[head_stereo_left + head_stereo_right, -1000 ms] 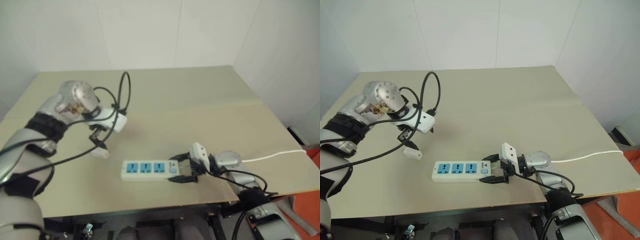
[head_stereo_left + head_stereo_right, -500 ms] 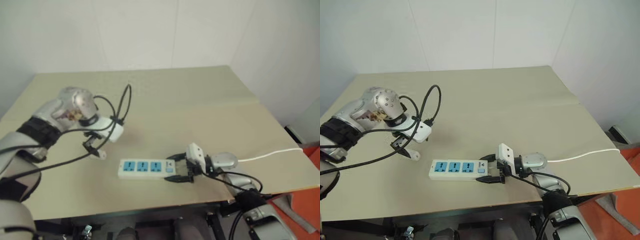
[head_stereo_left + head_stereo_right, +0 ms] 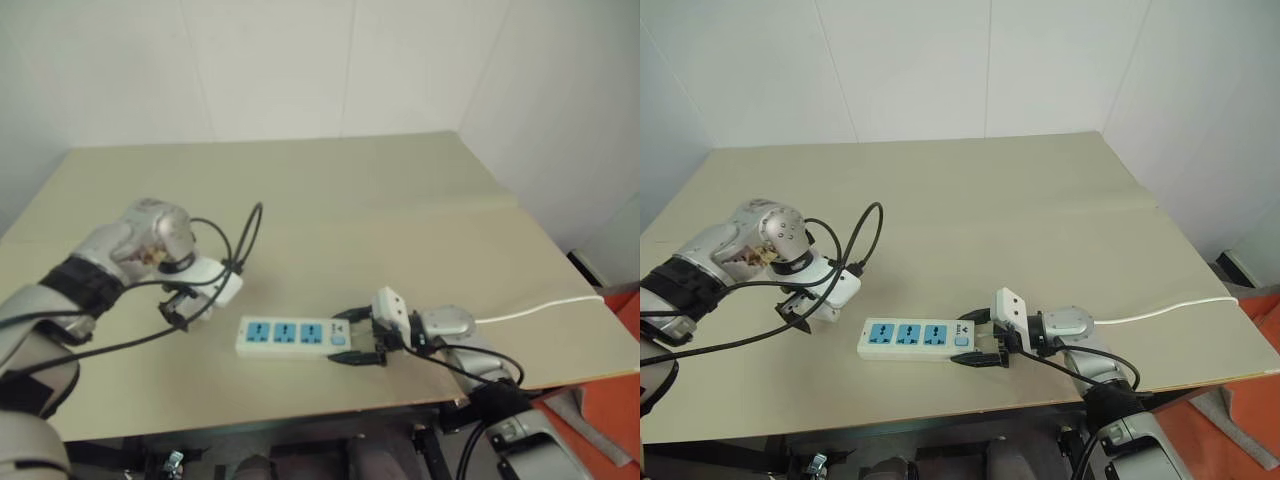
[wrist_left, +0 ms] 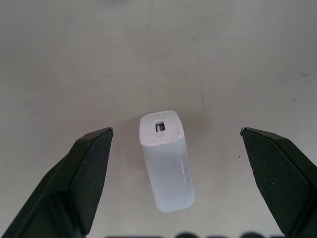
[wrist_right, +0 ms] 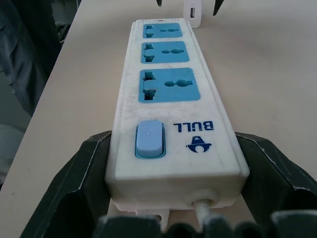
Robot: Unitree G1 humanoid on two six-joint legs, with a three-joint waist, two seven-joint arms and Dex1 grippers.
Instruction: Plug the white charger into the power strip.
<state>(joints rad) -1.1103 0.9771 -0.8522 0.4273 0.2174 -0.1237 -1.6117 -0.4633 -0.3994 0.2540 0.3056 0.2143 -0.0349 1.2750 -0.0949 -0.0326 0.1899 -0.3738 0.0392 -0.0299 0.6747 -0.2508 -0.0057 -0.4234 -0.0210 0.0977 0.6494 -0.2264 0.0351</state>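
The power strip [image 3: 917, 339] lies flat on the beige surface [image 3: 1020, 220], its three blue socket faces [image 5: 168, 85] all vacant, nothing plugged into any of them. The right hand [image 3: 980, 342] is clenched around the switch end of the strip, one black finger pressed to each long side; from the strip's middle, that hand sits at about three o'clock. The white charger [image 4: 166, 158] lies on its side on the surface at roughly nine o'clock from the strip, just beyond its far end and apart from it. The left hand [image 3: 800, 315] points down over the charger with its fingers [image 4: 81, 173] spread wide, released, one on either side of the block and neither touching it. The left wrist view gives what the head views cannot: the charger's end face with a small dark rectangular port, and bare surface between the block and each fingertip. The right wrist view shows the blue switch [image 5: 149, 138], printed blue lettering beside it, and the thin cord [image 3: 1160, 312] leaving the gripped end; far along the strip it also catches the charger between the tips of the other hand's fingers. The head views show the cord trailing off toward three o'clock over the surface's edge.
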